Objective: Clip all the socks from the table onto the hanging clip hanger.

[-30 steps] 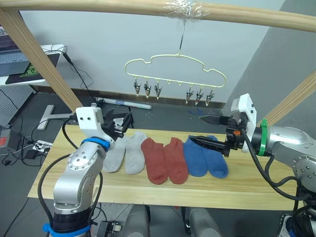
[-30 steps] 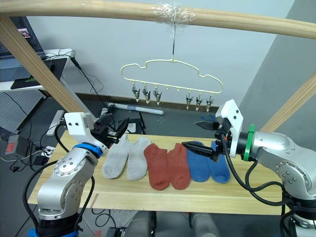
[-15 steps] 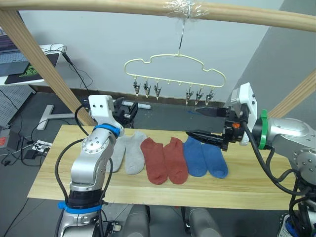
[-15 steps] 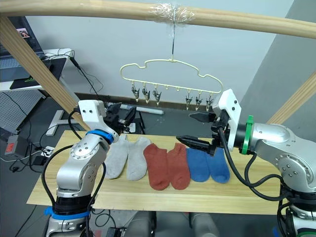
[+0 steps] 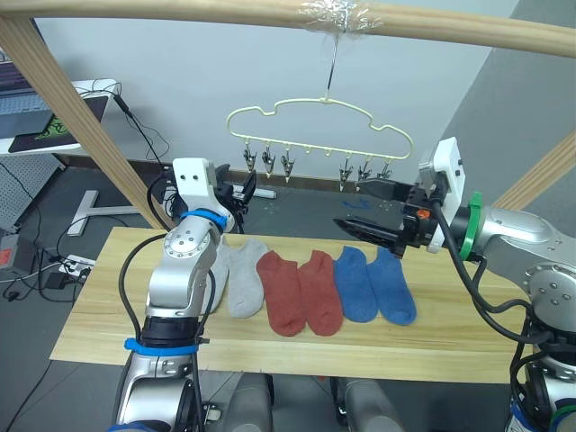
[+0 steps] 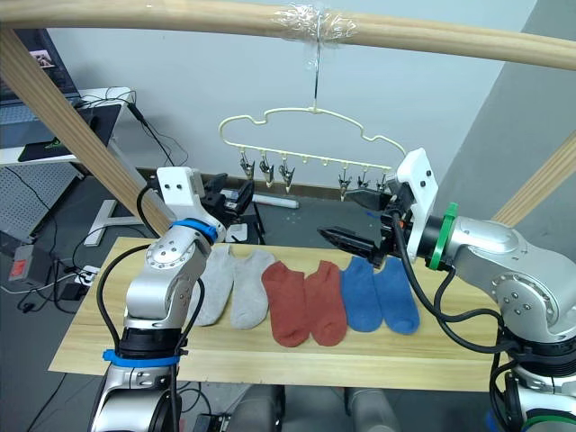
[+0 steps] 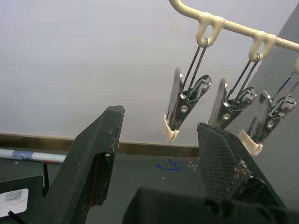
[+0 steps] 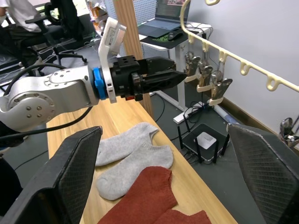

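Note:
Six socks lie side by side on the pale wood table (image 5: 99, 319): two grey socks (image 5: 231, 279) at the left, two rust red socks (image 5: 301, 292) in the middle, two blue socks (image 5: 373, 286) at the right. Above and behind them, the pale-yellow clip hanger (image 5: 319, 135) hangs with bare metal clips. My left gripper (image 5: 245, 186) is open, raised just below the hanger's leftmost clips (image 7: 180, 105). My right gripper (image 5: 346, 205) is open and holds nothing, above the blue socks and below the rightmost clips (image 5: 364, 173).
The hanger's hook hangs from a round wooden pole (image 5: 180, 11) overhead. Slanted poles stand at the left (image 5: 72, 108) and right (image 5: 540, 175). A desk with a laptop (image 5: 49, 117) sits at the back left. A seated person (image 8: 18, 18) is in the right wrist view.
My left gripper has moved from beside the grey socks to just under the left clips. My right gripper has lifted from over the blue socks toward the right clips. The socks lie unmoved.

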Robot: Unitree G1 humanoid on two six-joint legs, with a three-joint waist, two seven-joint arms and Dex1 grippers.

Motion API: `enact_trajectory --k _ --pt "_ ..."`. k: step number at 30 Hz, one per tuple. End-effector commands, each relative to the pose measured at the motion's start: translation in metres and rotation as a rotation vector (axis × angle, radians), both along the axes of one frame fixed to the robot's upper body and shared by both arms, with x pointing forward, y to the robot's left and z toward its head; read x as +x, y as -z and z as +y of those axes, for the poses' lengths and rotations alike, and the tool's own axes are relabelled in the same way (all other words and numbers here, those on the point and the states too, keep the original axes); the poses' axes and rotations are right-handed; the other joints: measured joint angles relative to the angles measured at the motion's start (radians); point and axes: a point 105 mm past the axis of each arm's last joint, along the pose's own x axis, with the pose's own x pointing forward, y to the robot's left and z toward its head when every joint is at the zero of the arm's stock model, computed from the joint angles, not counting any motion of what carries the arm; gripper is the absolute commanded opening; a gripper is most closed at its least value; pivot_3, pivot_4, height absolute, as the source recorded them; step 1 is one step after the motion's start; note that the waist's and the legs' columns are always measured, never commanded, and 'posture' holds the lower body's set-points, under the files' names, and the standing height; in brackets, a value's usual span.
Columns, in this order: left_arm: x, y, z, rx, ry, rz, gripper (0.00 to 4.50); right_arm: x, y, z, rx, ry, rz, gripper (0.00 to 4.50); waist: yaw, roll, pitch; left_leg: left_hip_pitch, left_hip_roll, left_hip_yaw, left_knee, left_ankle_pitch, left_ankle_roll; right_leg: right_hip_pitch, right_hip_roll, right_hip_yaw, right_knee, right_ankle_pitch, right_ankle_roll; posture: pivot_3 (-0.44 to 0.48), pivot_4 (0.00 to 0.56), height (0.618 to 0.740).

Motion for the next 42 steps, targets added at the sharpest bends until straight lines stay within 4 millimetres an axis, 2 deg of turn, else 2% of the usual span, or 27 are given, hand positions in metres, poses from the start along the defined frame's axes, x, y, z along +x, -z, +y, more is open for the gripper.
enact_trajectory --k 1,12,23,26,31,33,42 --pt "0.004 -0.018 -0.006 0.003 0.012 -0.071 2.81 -0.005 -0.010 0.002 0.012 -0.004 -0.054 4.50 -0.001 0.000 0.000 0.000 0.000 0.000 0.000 0.000 0.000 0.000 0.000 0.000 0.000 0.000 0.000 -0.018 0.240 0.740" --pt "0.021 -0.033 -0.015 -0.019 0.012 -0.102 2.81 -0.009 -0.006 0.004 0.018 0.003 -0.041 4.50 -0.003 0.000 0.000 -0.001 0.000 -0.001 0.000 0.000 0.000 0.000 0.000 -0.001 0.000 0.000 0.000 -0.036 0.246 0.740" --pt "0.025 -0.036 -0.017 -0.031 0.010 -0.103 2.81 -0.010 -0.004 0.004 0.016 0.012 -0.032 4.50 -0.004 0.000 0.000 -0.001 0.000 -0.001 0.000 0.000 0.000 0.000 0.000 -0.001 0.000 0.000 0.000 -0.042 0.250 0.740" --pt "0.025 -0.035 -0.017 -0.035 0.006 -0.102 2.26 -0.010 -0.004 0.004 0.016 0.014 -0.031 4.50 -0.004 0.000 0.000 -0.001 0.000 -0.001 0.000 0.000 0.000 0.000 0.000 -0.001 0.000 0.000 0.000 -0.043 0.250 0.740" --pt "0.024 -0.036 -0.017 -0.039 0.007 -0.106 0.75 -0.010 -0.003 0.004 0.016 0.014 -0.028 4.50 -0.004 0.000 0.001 -0.001 0.000 -0.002 0.000 0.000 0.000 0.000 0.000 -0.002 0.000 0.000 0.000 -0.041 0.251 0.740" --pt "0.024 -0.037 -0.016 -0.041 0.006 -0.108 0.32 -0.010 -0.003 0.004 0.016 0.014 -0.026 4.50 -0.004 0.000 0.001 -0.001 0.000 -0.002 0.000 0.000 0.000 0.000 0.000 -0.002 0.000 0.000 0.000 -0.037 0.252 0.740" --pt "0.022 -0.044 -0.018 -0.050 0.046 -0.110 0.23 -0.010 0.001 0.004 0.002 0.022 -0.007 4.50 -0.004 0.000 0.001 -0.001 0.000 -0.002 0.000 0.000 0.000 0.000 0.000 -0.002 0.000 0.000 0.001 -0.041 0.251 0.740"
